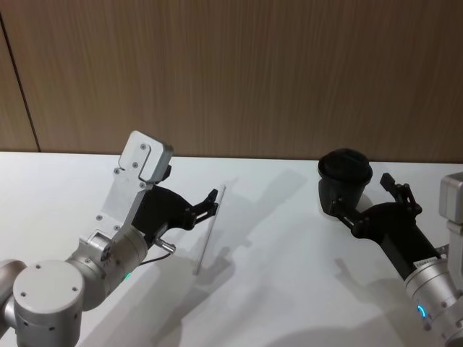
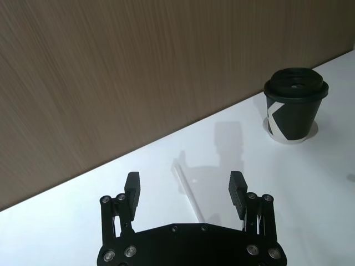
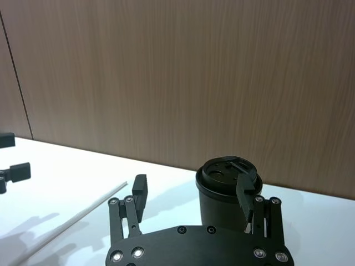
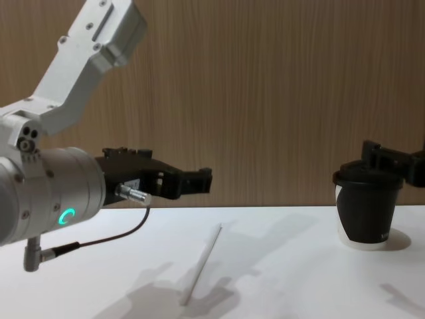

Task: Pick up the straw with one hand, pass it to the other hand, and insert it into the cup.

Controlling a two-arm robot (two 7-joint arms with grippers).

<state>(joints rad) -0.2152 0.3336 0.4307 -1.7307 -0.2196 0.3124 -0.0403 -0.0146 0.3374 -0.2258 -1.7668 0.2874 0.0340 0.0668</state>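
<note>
Left claw [image 2: 185,183] spread over straw [image 1: 210,230]; cup [image 2: 294,108] white-patched.

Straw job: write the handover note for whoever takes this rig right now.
Left gripper: open, hovering over the straw, not gripping it.
Right gripper: open, close by the cup; contact unclear.
The straw lies flat on the table, to the left of the upright, lidded cup.
Done: nothing yet.
Left to do: grasp the straw, pass it across, insert it into the cup.
</note>
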